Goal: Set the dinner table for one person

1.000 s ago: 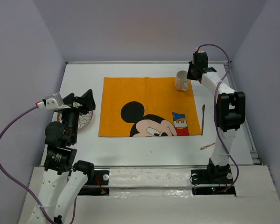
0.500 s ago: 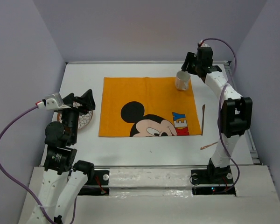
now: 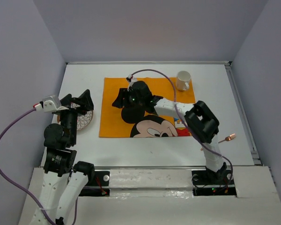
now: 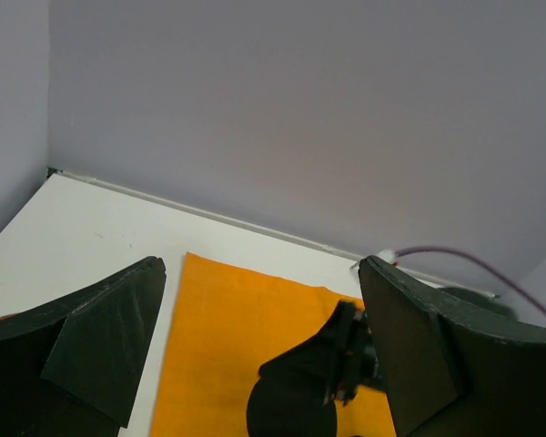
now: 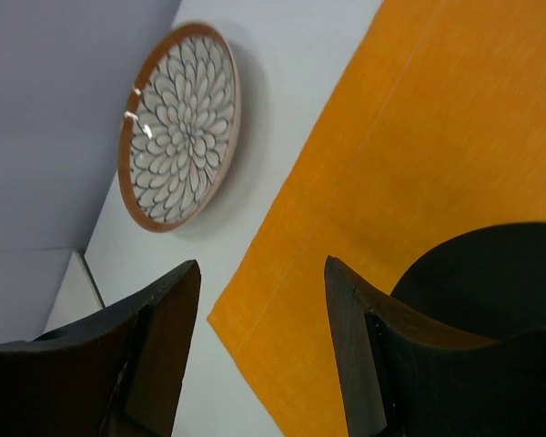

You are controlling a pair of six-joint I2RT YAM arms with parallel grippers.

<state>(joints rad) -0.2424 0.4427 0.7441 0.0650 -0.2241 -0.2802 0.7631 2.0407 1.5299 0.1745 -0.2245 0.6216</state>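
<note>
The white dinner table (image 3: 150,146) carries an orange Mickey Mouse placemat (image 3: 150,89). A white mug (image 3: 182,80) stands upright on the placemat's far right corner. A round patterned plate with a brown rim (image 3: 85,121) lies on the table left of the placemat; it also shows in the right wrist view (image 5: 177,127). My right gripper (image 3: 119,98) is open and empty, stretched over the placemat's left half (image 5: 391,155), short of the plate. My left gripper (image 3: 85,104) is open and empty above the plate. It faces the placemat (image 4: 227,337) and the right gripper.
A copper spoon (image 3: 229,137) lies on the table right of the placemat, partly hidden behind the right arm (image 3: 201,124). Grey walls close off the far, left and right sides of the table. The arm bases stand at the near edge.
My right arm has swung from beside the mug at the far right across the placemat to its left half. The mug stays in place. My left gripper has barely moved.
</note>
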